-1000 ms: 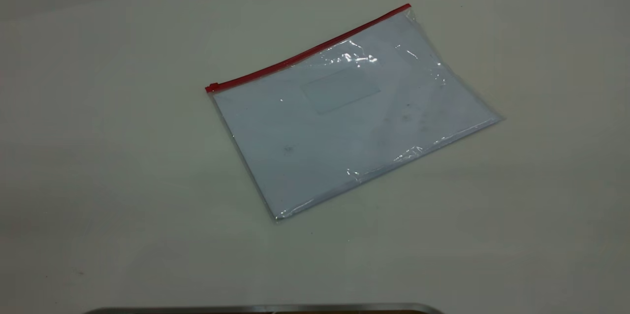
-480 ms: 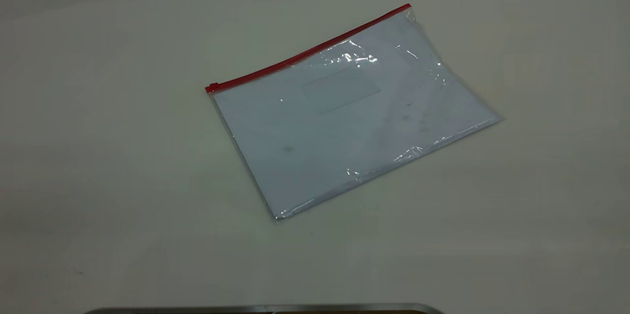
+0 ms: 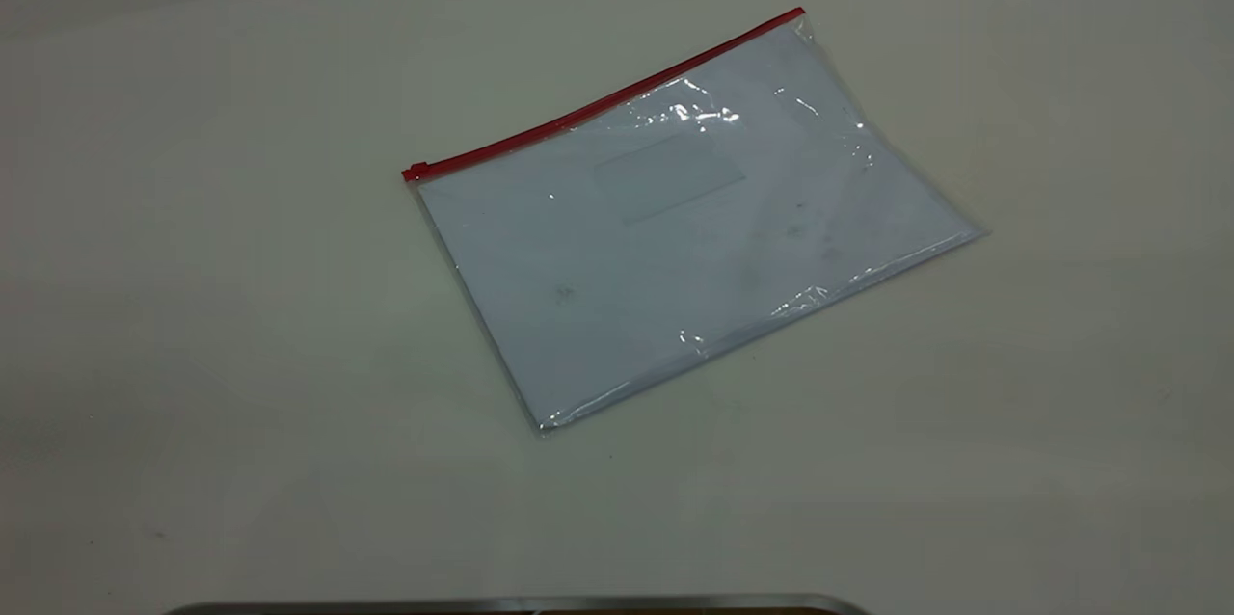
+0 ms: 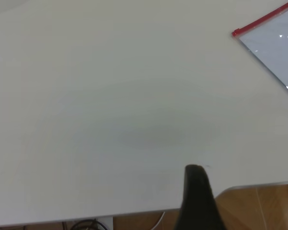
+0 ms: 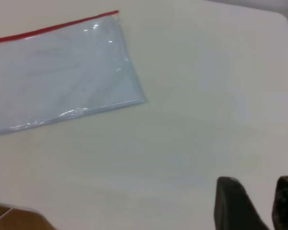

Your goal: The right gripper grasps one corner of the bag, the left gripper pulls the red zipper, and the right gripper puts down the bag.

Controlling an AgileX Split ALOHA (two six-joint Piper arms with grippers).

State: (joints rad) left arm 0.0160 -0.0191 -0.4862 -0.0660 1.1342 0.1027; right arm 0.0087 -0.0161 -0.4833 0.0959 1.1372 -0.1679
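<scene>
Lying flat: the bag (image 3: 689,234) rests on the pale tabletop (image 3: 193,307), turned at a slant, with no tool touching it.
Bag: clear and glossy, with white sheets showing through and a faint rectangular label patch (image 3: 668,173) near the middle.
Red zipper (image 3: 603,104): runs along the bag's far long edge in the exterior view, rising from left to right.
Slider tab (image 3: 415,172): sits at the zipper's left end, at the bag's left corner.
Left tool (image 4: 198,201): seen only in its own wrist view, as one dark finger low over the near edge of the tabletop, well apart from the bag; with a single finger in view, I cannot tell whether it is apart or together.
Bag corner in the left wrist view (image 4: 273,40): the corner with the red tab shows at the frame's far side.
Right tool (image 5: 259,203): seen only in its own wrist view, over bare tabletop and well apart from the bag; its two dark fingers stand apart with a pale gap between them, holding nothing.
Bag in the right wrist view (image 5: 57,79): the end opposite the tab shows, red strip along one edge.
Metal strip (image 3: 521,603): what looks like a grey rim lies along the bottom of the exterior view.
</scene>
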